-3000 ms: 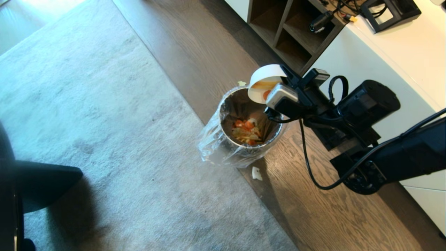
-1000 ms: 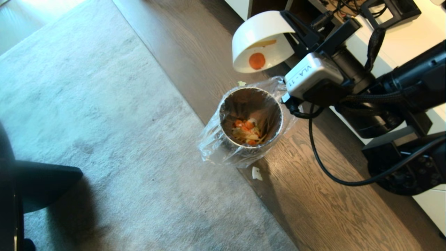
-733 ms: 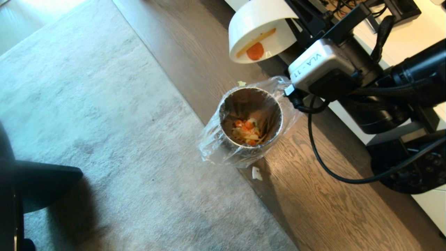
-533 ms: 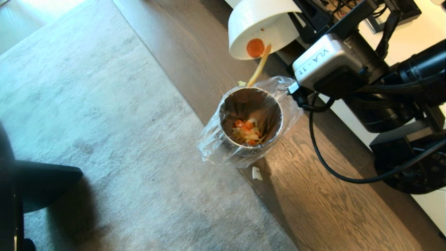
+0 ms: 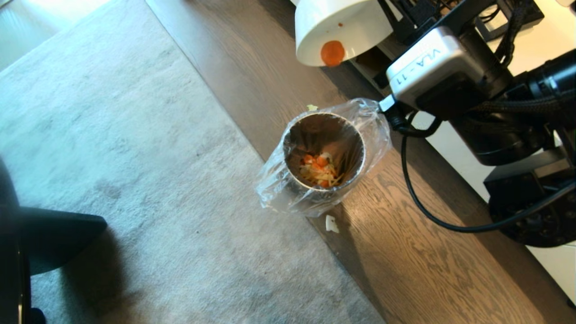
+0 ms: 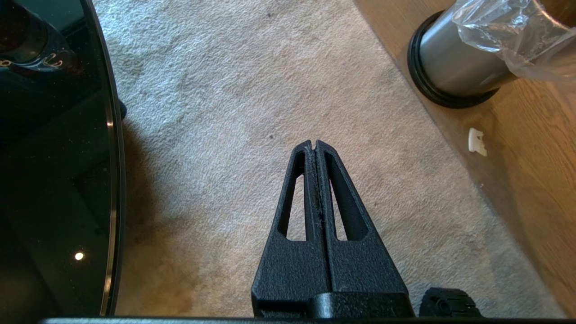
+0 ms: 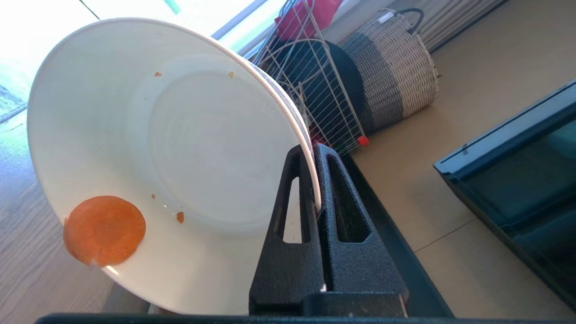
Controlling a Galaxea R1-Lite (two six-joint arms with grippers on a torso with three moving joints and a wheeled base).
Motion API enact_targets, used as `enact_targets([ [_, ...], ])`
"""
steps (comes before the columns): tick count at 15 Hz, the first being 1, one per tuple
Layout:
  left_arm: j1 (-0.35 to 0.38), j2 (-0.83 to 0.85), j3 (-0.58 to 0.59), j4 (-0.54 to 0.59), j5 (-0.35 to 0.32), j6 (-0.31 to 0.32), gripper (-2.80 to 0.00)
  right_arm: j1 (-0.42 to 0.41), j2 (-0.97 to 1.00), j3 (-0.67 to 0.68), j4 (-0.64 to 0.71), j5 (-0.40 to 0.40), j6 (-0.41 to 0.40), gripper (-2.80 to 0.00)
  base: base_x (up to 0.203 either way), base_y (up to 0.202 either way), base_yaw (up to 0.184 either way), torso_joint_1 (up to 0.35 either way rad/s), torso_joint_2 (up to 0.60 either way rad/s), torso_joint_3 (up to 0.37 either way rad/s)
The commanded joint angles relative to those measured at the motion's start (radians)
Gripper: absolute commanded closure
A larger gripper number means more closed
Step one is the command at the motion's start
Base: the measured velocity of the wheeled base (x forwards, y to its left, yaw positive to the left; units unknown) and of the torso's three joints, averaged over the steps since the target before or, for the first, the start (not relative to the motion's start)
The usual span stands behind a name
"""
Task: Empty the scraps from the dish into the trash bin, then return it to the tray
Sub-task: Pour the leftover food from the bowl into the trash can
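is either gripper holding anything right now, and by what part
The right gripper holds the white bowl by its rim, jaws pinching the wall from inside and outside. The left gripper is shut on nothing, over the carpet.

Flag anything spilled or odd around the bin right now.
A carrot slice clings at the tilted dish's rim, and the dish is roughly over the trash bin. Two pale scraps lie on the floor: one at the bin's near side, one behind it.
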Motion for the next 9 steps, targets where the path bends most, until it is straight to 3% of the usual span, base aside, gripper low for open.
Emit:
enact_targets([
  [1,0.0,0.0,0.0,-0.001,0.001,0.0,0.0,0.002,-0.007,-0.01,-0.045,0.004,-0.008,0.0,0.0,0.0,0.0,0.0,0.0,0.0],
  [9,0.0,0.0,0.0,-0.001,0.001,0.0,0.0,0.031,-0.037,-0.014,-0.045,0.004,-0.007,0.0,0.0,0.0,0.0,0.0,0.0,0.0],
])
